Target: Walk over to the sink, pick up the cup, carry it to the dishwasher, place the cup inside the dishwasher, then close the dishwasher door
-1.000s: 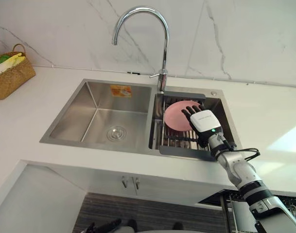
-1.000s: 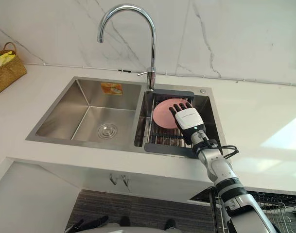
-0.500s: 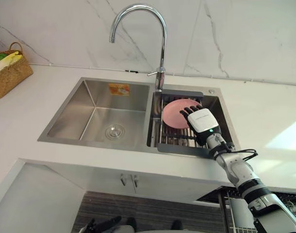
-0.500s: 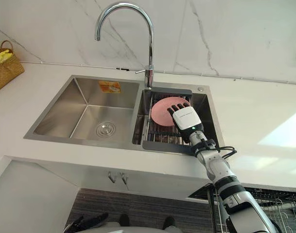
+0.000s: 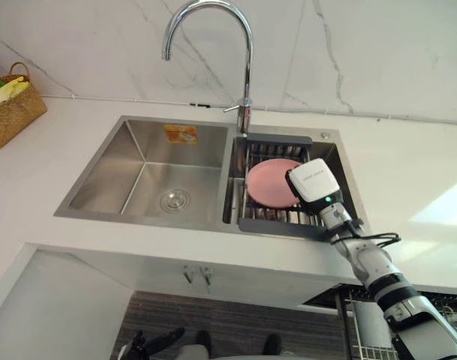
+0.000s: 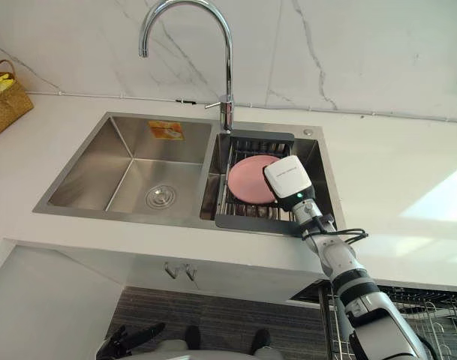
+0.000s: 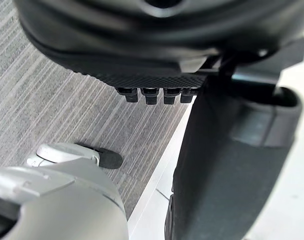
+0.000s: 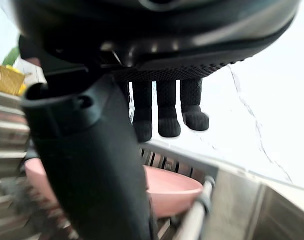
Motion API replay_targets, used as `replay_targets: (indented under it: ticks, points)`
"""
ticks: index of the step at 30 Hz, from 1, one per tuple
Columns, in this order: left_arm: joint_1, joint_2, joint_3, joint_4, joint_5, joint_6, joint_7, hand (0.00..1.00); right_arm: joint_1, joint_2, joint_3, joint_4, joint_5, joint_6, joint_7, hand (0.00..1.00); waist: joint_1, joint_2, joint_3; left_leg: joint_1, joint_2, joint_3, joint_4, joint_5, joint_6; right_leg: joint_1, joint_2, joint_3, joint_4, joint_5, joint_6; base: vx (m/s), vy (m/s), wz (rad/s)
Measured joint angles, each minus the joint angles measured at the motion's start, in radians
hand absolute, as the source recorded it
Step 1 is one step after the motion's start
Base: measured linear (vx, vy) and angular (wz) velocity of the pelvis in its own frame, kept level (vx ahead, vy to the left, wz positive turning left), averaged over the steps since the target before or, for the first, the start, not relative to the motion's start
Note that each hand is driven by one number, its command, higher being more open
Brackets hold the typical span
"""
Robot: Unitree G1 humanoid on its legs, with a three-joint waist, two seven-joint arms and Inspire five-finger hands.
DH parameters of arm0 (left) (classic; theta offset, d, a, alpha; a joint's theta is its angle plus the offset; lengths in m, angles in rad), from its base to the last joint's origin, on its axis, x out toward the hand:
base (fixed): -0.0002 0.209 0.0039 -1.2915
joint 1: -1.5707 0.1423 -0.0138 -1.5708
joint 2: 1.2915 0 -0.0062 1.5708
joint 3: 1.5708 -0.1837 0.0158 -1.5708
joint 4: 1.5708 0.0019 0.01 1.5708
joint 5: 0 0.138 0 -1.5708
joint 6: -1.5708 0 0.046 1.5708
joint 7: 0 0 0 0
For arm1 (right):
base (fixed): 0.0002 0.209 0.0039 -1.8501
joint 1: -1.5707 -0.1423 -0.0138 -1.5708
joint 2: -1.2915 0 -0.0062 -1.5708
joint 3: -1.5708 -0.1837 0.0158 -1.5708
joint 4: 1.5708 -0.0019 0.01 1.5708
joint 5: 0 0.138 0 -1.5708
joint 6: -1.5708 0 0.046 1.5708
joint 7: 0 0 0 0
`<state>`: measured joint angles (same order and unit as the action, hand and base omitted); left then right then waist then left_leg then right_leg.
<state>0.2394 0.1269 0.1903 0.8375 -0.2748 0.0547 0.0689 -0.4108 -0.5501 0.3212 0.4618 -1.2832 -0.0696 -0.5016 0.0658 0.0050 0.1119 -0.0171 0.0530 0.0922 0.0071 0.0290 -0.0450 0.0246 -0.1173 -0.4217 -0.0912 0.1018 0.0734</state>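
A pink plate (image 5: 269, 182) lies in the dark wire rack (image 5: 277, 225) in the sink's right basin. My right hand (image 5: 312, 182) hovers over the plate's right edge, white back up, fingers curled under it. In the right wrist view the curled fingers (image 8: 166, 117) hang just above the plate's pink rim (image 8: 171, 187). The thumb (image 8: 92, 165) crosses in front of that rim, and no clear grip on it shows. My left hand (image 7: 142, 50) hangs low over the grey striped floor with its fingers straight.
The steel left basin (image 5: 153, 180) holds only a drain. A tall chrome faucet (image 5: 247, 75) rises behind the rack. A woven basket (image 5: 14, 105) sits on the white counter at far left. The dishwasher's wire rack (image 6: 438, 322) shows below the counter at lower right.
My right hand's fingers, stretched across the pink plate before, have curled under the hand. The whole picture has shifted a little, so the camera moved. The plate stays in the rack.
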Motion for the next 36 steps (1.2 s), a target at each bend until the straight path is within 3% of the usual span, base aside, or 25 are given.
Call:
replay_targets:
  ticks: [5,13,20,29,36]
  points:
    - [0.008,-0.001,0.000,0.000,0.000,-0.004,0.003,1.00,-0.062,-0.011,-0.001,-0.009,0.007,-0.016,-0.006,0.00,0.010,0.002,0.001,0.000,0.002,-0.002,0.000,-0.001,0.005,-0.001,0.003,0.000,0.000,0.013,-0.016,0.06,0.003,0.00]
    - [0.009,-0.001,0.000,0.000,0.000,-0.022,-0.001,1.00,-0.077,-0.026,-0.012,-0.065,0.130,-0.054,0.005,0.00,0.015,-0.001,0.002,0.009,-0.005,-0.002,0.000,-0.006,0.012,0.007,-0.003,0.001,0.000,0.017,-0.011,0.02,0.011,0.00]
    - [0.018,0.000,0.000,-0.007,0.000,-0.016,-0.001,1.00,-0.077,-0.043,-0.054,-0.153,0.253,-0.131,0.106,0.00,0.008,-0.003,0.004,0.013,-0.006,0.003,-0.001,-0.006,0.011,0.004,-0.005,0.005,0.000,0.003,-0.002,-0.02,0.011,-0.02]
    - [0.013,0.006,0.008,-0.017,-0.001,0.003,-0.008,1.00,-0.077,-0.084,-0.159,-0.266,0.321,-0.171,0.171,0.00,0.007,-0.007,0.001,0.035,0.009,0.024,-0.012,-0.008,0.005,0.010,0.009,0.016,0.000,0.007,-0.014,0.02,-0.002,-0.07]
    - [0.010,0.011,0.008,-0.022,-0.001,0.011,-0.011,1.00,-0.030,-0.095,-0.164,-0.275,0.360,-0.172,0.260,0.00,0.001,-0.022,-0.008,0.052,0.005,0.027,-0.023,-0.009,0.004,0.023,0.007,0.017,0.000,0.010,-0.015,0.02,0.001,-0.02]
